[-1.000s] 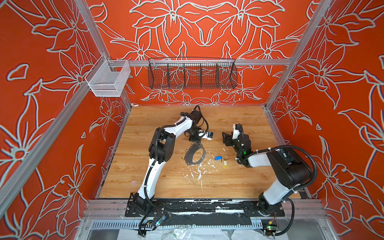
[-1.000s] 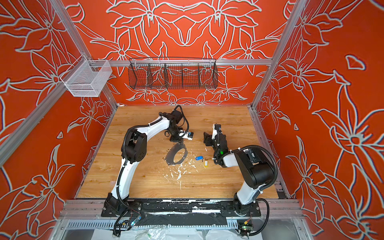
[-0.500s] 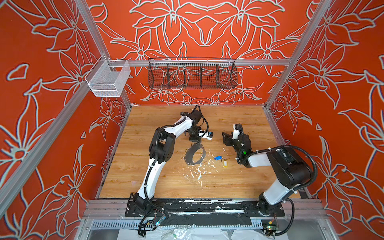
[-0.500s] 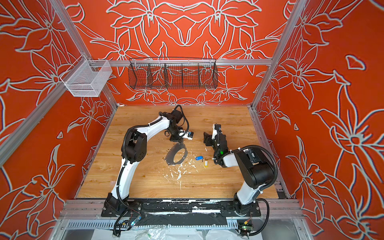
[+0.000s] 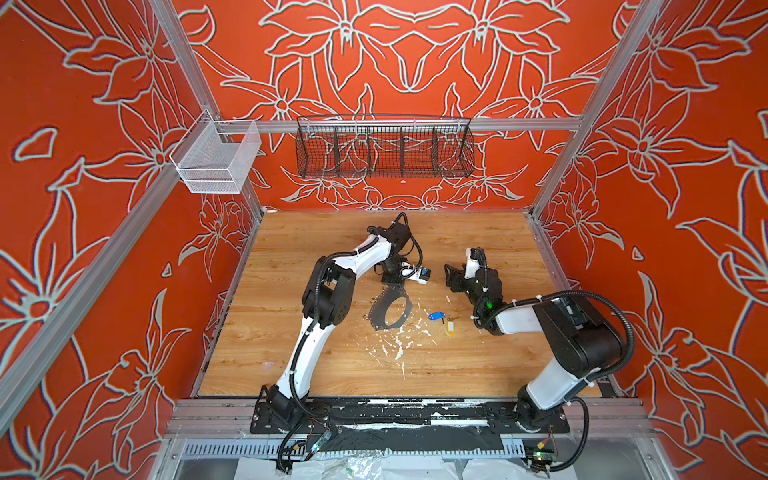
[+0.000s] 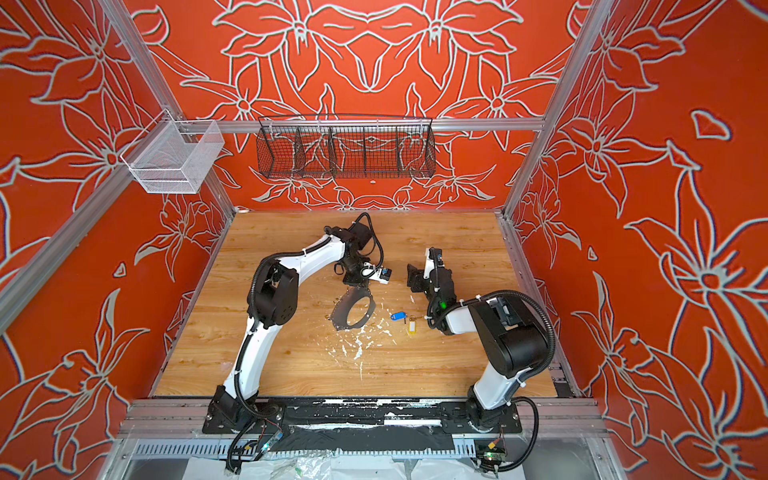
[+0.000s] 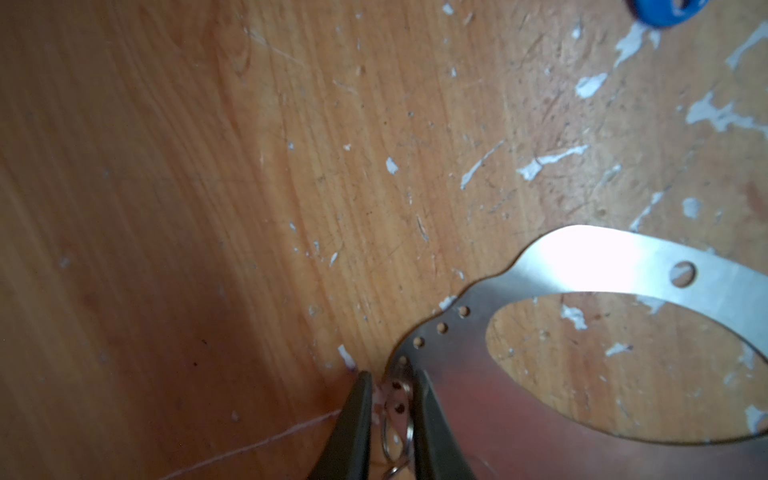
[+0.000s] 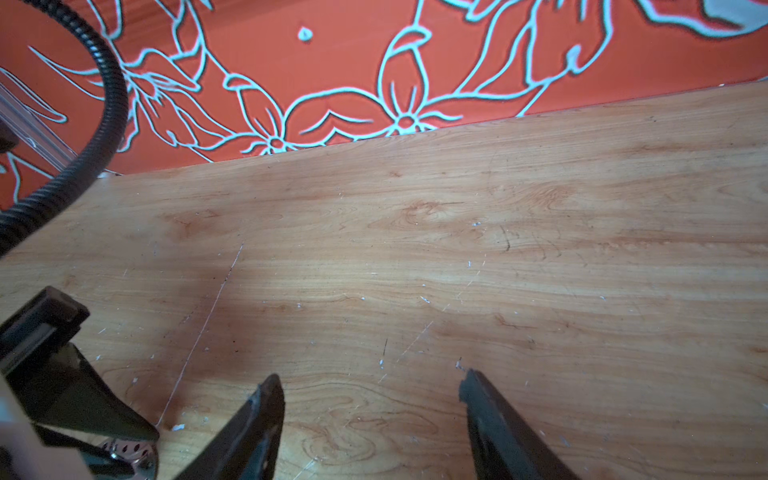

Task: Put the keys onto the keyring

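The left tool (image 7: 390,399) pinches the keyring's (image 5: 390,309) edge on the desk (image 5: 332,374), the right tool (image 8: 370,399) hangs spread and empty, and both keys (image 5: 442,321) lie loose beside the ring, none threaded yet

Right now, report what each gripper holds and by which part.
The left gripper grips the keyring at its perforated outer edge, jaws closed on the plate beside a small split ring. The right gripper holds nothing, jaws apart.
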`<control>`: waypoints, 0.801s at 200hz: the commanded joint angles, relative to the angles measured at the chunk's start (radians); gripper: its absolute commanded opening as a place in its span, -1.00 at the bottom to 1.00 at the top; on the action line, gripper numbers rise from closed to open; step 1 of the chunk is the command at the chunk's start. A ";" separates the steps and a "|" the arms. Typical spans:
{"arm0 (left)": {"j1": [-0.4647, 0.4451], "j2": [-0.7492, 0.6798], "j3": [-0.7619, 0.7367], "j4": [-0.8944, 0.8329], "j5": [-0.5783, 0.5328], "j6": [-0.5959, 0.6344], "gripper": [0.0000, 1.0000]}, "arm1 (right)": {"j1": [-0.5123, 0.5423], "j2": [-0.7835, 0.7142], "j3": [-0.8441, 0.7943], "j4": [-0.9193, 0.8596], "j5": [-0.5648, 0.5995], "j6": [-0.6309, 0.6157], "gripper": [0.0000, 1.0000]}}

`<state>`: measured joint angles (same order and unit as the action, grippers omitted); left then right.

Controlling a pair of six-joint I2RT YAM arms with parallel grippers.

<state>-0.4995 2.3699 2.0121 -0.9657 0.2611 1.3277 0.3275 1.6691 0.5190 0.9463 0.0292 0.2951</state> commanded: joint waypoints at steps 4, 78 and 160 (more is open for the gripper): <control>-0.002 0.025 0.023 -0.027 -0.011 0.022 -0.61 | 0.002 -0.017 0.005 0.010 0.008 -0.006 0.41; 0.006 -0.022 0.020 -0.027 0.075 0.016 -0.69 | 0.002 -0.018 0.004 0.012 0.008 -0.007 0.41; 0.009 -0.011 0.024 -0.044 0.058 0.016 -0.79 | 0.002 -0.018 -0.001 0.018 0.008 -0.006 0.41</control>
<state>-0.4965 2.3741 2.0178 -0.9676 0.3000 1.3273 0.3271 1.6691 0.5190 0.9466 0.0292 0.2951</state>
